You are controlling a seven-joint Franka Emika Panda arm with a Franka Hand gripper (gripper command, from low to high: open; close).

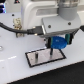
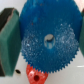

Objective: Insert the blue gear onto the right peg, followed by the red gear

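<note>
Step in hand: while the blue gear (image 2: 47, 39) is carried above the base plate (image 1: 34, 60), it is judged to be on its way to the right peg (image 1: 52, 50); seating is not yet done.

Gripper state: the gripper (image 1: 59, 41) is closed on the blue gear, whose rim is pinched between the two green finger pads (image 2: 9, 37), as shown in the wrist view.

Blue gear position: in the exterior view it is held flat under the hand, above the end of the plate at the exterior view's right, just beside the thin dark pin there. Whether the hub hole is already over the pin cannot be told.

Red gear position: the red gear (image 2: 36, 75) is seen in the wrist view lying on the white table (image 1: 15, 72), partly hidden beneath the edge of the blue gear; it is not held.

How the step is done well: the centre hole should be lined up squarely over the pin before any descent is made. The gear should be kept level so the bore is not jammed. Lowering should be slow, and the grip released only once the gear is felt to sit down on the plate.

Risk: the red gear nearby could be nudged if the approach is made too low.
</note>
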